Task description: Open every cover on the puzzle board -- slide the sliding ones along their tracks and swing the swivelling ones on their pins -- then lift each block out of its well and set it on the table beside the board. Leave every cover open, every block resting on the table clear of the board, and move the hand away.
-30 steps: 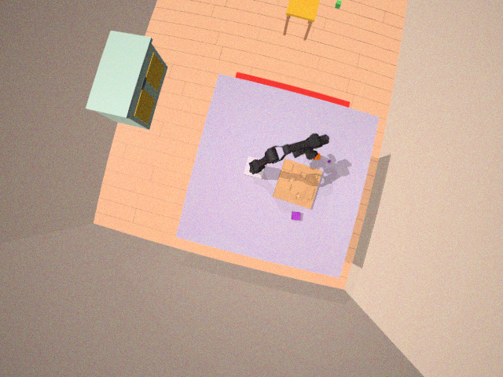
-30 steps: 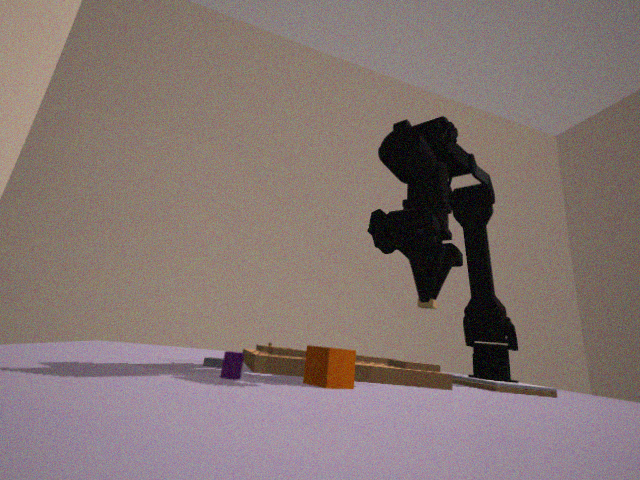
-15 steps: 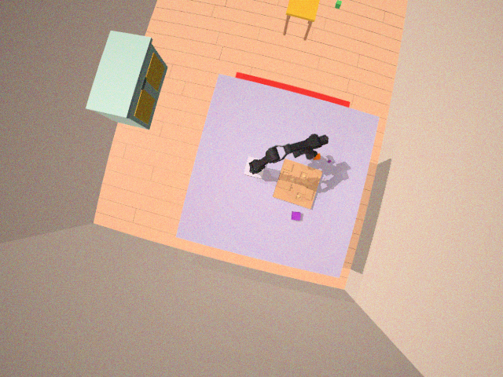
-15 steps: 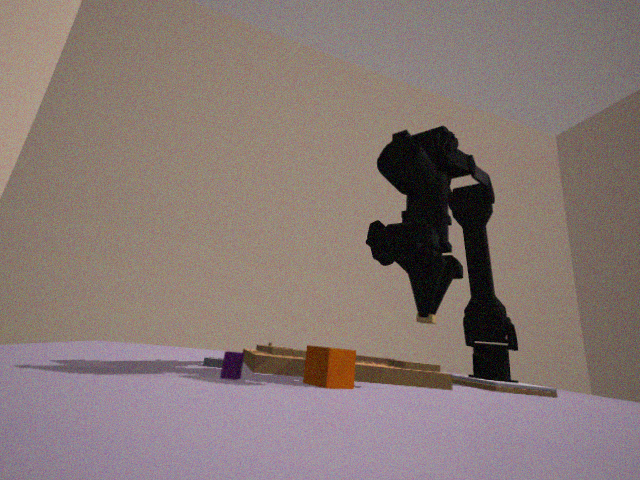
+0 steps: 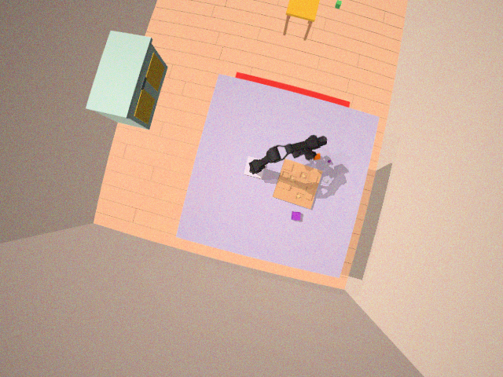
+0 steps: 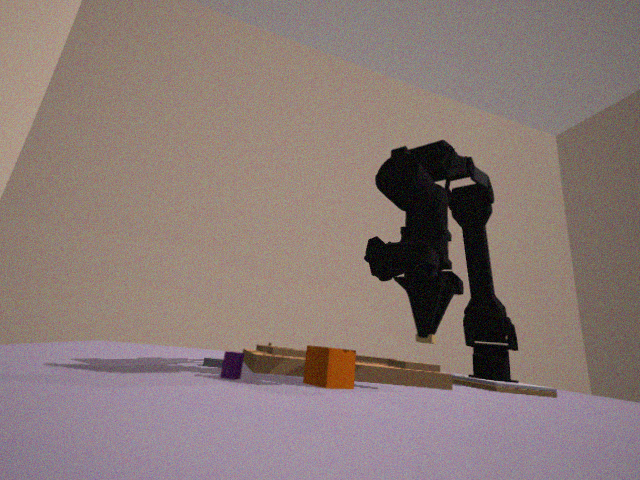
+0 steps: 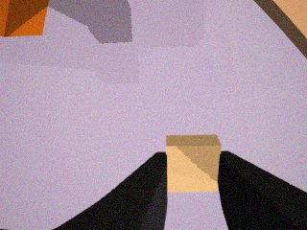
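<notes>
My gripper is shut on a tan block, held above the table beside the puzzle board. An orange block rests on the table close to the board's edge. A small dark purple block lies beyond the board's corner. A magenta block lies off the board's opposite side. The covers and their knobs are too small in the top view to tell which are open. The arm's shadow crosses the board.
The arm's base plate sits beside the board. A small grey thing lies behind the purple block in the exterior view. A red bar runs along the table's edge. A cabinet and a yellow chair stand away from the table.
</notes>
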Controlling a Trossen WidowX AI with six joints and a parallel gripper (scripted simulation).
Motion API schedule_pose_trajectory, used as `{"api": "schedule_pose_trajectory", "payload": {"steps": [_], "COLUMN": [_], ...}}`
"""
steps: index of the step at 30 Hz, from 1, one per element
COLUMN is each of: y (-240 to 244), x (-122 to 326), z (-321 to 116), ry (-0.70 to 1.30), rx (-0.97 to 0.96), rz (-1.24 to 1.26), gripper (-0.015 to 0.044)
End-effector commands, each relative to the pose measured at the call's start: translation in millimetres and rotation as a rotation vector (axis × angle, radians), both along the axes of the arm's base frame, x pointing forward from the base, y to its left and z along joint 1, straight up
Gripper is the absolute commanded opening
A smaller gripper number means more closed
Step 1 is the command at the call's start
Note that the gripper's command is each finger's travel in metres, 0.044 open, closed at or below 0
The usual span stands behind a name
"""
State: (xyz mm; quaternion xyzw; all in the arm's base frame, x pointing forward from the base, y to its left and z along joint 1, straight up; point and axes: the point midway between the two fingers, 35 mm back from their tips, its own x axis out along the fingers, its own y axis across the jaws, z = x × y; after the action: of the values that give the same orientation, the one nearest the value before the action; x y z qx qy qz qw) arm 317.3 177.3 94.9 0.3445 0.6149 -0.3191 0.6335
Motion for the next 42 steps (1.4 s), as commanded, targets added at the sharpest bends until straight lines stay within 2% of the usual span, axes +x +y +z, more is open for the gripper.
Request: {"api": "schedule_pose_trajectory", "payload": {"steps": [1, 37, 42], "y": [0, -2, -1], "x": [-1, -4, -3], "z": [-11, -61, -58], "ry": [0.008, 0.008, 0.004], "rx": [-0.002, -0.002, -0.002], "rz": [-0.003, -0.003, 0.0], "gripper": [0.008, 0.008, 0.0211]}}
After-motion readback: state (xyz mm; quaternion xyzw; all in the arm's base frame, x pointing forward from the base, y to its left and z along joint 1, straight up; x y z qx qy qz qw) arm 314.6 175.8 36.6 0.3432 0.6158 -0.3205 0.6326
